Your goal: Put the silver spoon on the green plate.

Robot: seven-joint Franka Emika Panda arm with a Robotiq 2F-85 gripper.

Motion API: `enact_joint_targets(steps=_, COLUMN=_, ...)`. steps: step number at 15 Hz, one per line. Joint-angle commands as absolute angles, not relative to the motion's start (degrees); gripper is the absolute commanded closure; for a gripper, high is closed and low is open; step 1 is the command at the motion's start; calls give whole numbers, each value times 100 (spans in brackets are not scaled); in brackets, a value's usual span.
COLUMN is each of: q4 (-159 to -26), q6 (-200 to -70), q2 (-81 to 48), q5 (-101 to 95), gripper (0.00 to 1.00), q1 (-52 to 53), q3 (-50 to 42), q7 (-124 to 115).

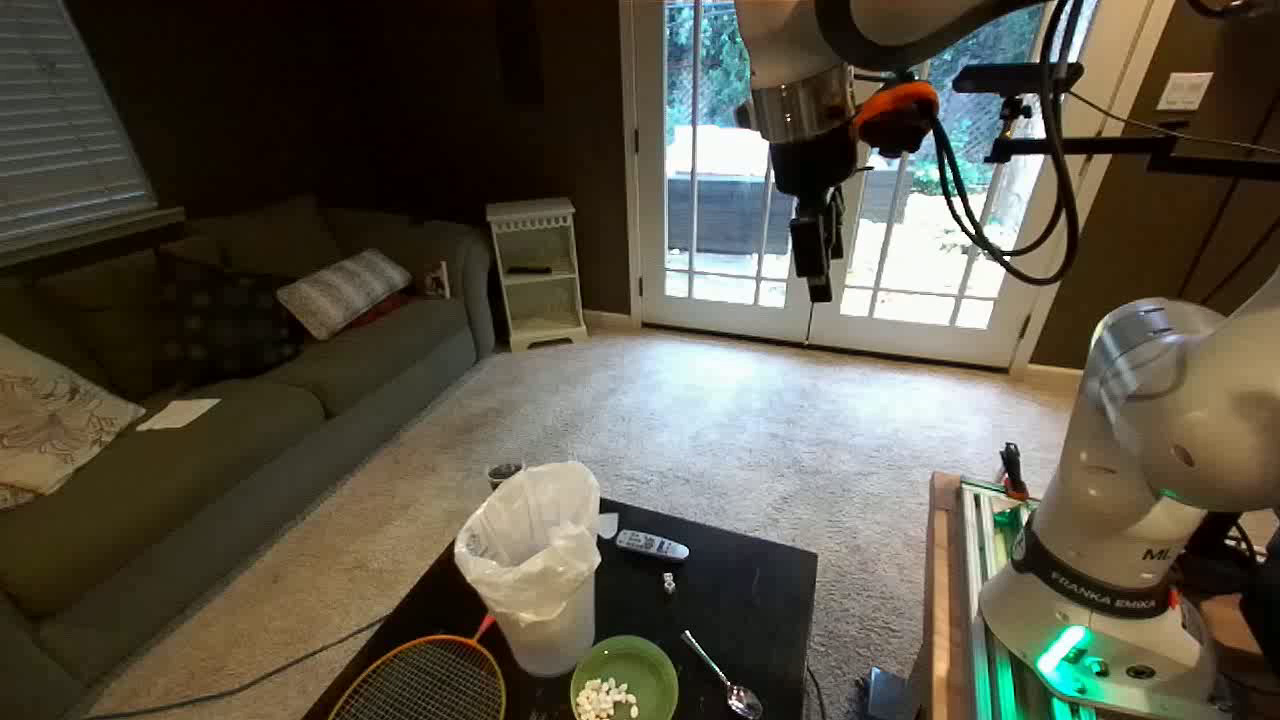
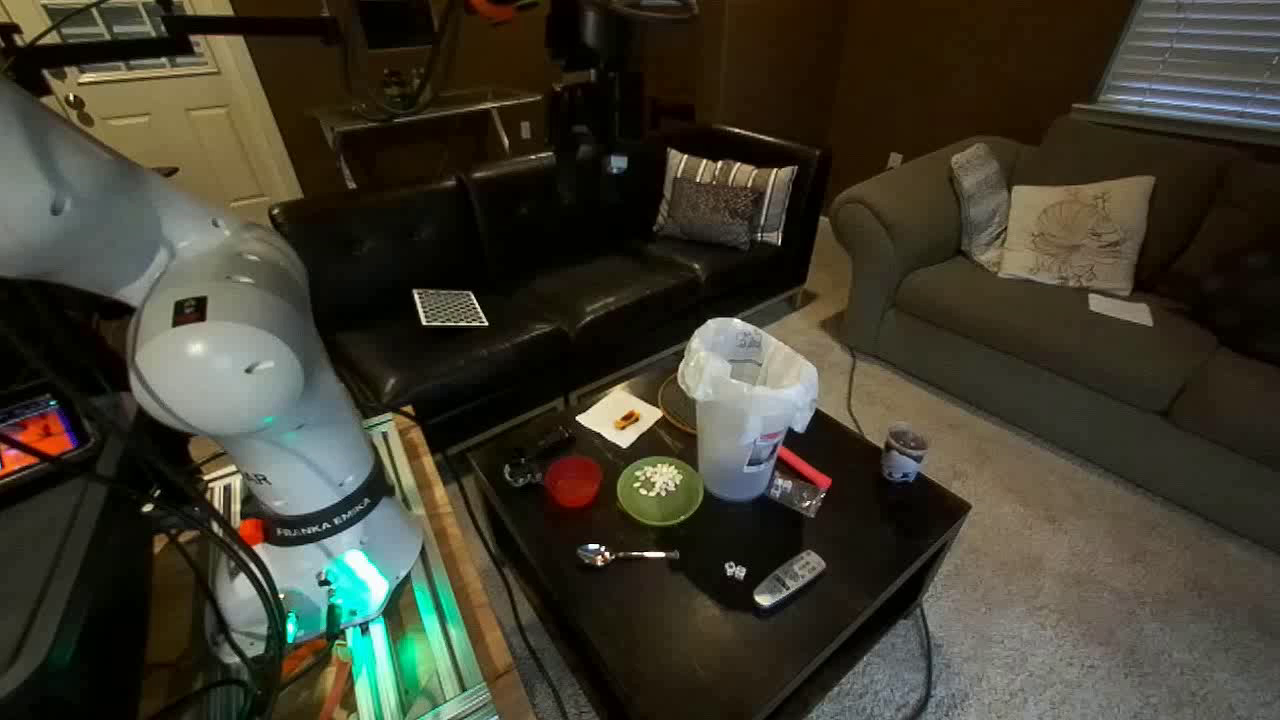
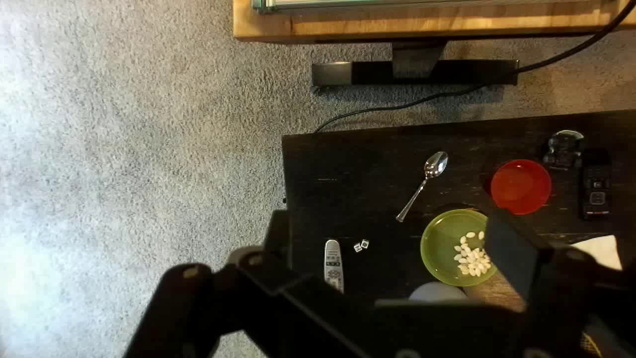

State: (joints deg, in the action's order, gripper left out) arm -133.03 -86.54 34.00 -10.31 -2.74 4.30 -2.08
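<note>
Silver spoon (image 3: pixel 430 173) on table (image 3: pixel 338 194), beside green plate (image 3: pixel 439 243) (white pieces (image 3: pixel 474 261) inside), end effector (image 3: pixel 390 241) spread

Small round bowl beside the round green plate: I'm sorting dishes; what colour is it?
The small round bowl is red, clearest in the wrist view.

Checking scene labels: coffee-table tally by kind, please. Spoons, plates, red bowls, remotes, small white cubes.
Silver spoon: 1
Green plate: 1
Red bowl: 1
Grey remote, black remote: 2 remotes
Small white cubes: 2
Total: 7
</note>
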Motion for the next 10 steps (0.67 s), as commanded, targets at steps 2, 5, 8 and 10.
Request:
enact_joint_targets(steps=2, q4=-13287, q6=-8631, q2=3390, q5=-1073, gripper=0, q1=-145, q3=333, q7=-263)
enact_joint_targets(steps=5, q4=-13287, q6=-8632, q2=3390, q5=-1073, gripper=0, q1=-145, q3=333, q7=-263)
enact_joint_targets(steps=8, q4=-13599, q6=-9459, q2=3020, q5=-695, gripper=0, q1=-177, q3=208, q7=-633)
enact_joint_targets(steps=10, q4=-13937, q6=-10086, q2=2666, q5=-383, gripper=0, q1=-250, q3=162, q7=-1056)
